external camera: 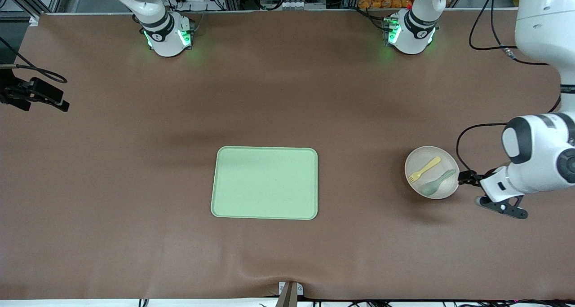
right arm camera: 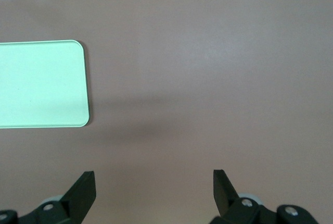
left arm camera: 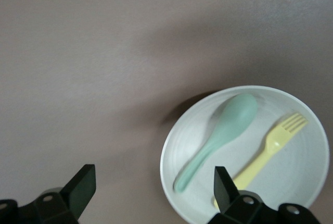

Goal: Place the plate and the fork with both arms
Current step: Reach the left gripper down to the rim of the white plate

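Note:
The round off-white plate (external camera: 430, 154) lies on the table toward the left arm's end. On it lie the pale-yellow fork (external camera: 424, 169) and a grey-green spoon (external camera: 439, 182), side by side. In the left wrist view the plate (left arm camera: 307, 172), the fork (left arm camera: 268, 148) and the spoon (left arm camera: 223, 130) all show. My left gripper (external camera: 476, 190) is open and empty at the plate's edge; it is still well above the table, one finger over the handle ends, the other over bare table. My right gripper (right arm camera: 153, 190) is open and empty, over bare table.
A rectangular light-green tray (external camera: 265, 182) lies mid-table, nearer the front camera; one end of it shows in the right wrist view (right arm camera: 41, 83). My black right gripper, with a cable (external camera: 33, 94), hangs high over the right arm's end of the table. A brown mat (external camera: 134, 186) covers the table.

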Robot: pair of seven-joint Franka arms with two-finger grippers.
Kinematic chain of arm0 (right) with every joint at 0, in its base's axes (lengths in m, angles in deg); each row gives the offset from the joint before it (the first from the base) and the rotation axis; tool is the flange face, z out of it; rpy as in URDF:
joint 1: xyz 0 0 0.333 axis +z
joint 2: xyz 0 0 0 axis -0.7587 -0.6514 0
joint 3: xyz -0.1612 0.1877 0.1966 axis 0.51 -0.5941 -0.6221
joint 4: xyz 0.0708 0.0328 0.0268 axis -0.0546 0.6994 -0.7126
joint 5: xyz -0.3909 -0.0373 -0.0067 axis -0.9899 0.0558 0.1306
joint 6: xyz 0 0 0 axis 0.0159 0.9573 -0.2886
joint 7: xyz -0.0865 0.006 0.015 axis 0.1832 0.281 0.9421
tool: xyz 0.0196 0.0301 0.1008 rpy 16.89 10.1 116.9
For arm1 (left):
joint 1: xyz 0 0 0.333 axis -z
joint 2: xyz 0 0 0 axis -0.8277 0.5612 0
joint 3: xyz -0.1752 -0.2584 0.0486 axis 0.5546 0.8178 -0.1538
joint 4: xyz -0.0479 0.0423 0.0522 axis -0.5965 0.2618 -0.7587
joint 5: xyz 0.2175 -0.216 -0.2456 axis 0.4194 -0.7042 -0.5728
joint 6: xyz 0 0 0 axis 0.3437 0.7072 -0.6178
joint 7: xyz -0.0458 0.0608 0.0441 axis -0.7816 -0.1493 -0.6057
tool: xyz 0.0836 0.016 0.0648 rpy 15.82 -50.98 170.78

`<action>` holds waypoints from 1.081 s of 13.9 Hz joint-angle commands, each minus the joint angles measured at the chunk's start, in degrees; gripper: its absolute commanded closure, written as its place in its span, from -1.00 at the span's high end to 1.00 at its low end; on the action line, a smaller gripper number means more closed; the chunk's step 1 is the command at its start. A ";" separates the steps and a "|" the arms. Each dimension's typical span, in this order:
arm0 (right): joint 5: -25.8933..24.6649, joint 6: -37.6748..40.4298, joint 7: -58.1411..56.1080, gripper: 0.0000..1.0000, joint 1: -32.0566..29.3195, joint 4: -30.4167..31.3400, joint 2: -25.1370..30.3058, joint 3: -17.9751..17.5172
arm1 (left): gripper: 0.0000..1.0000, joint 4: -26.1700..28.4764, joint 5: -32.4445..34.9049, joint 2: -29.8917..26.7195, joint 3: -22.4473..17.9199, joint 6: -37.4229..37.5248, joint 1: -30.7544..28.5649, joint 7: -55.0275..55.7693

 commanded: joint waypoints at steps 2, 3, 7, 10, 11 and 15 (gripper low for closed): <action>-0.09 0.19 0.34 1.00 -1.14 0.62 0.78 -0.72 | 1.00 1.48 1.22 1.69 0.24 -3.76 0.50 -3.33; -0.09 0.19 0.34 1.00 -1.14 0.62 0.78 -0.72 | 1.00 1.48 1.22 2.22 0.25 -3.95 0.33 -4.64; 0.00 0.28 0.25 1.00 -1.23 0.62 0.78 -0.63 | 0.87 1.57 1.13 3.46 0.25 -4.65 -0.12 -8.86; 0.00 0.37 0.25 1.00 -1.32 0.62 0.69 -0.54 | 0.53 1.48 1.13 4.60 0.25 -4.74 0.06 -8.87; 0.00 0.37 0.25 1.00 -1.32 0.53 0.69 -0.54 | 0.47 1.39 0.87 5.21 0.25 -4.74 -0.20 -8.87; 0.00 0.37 0.25 1.00 -1.32 0.53 0.69 -0.54 | 0.10 1.22 0.52 5.92 0.25 -5.27 -0.03 -8.96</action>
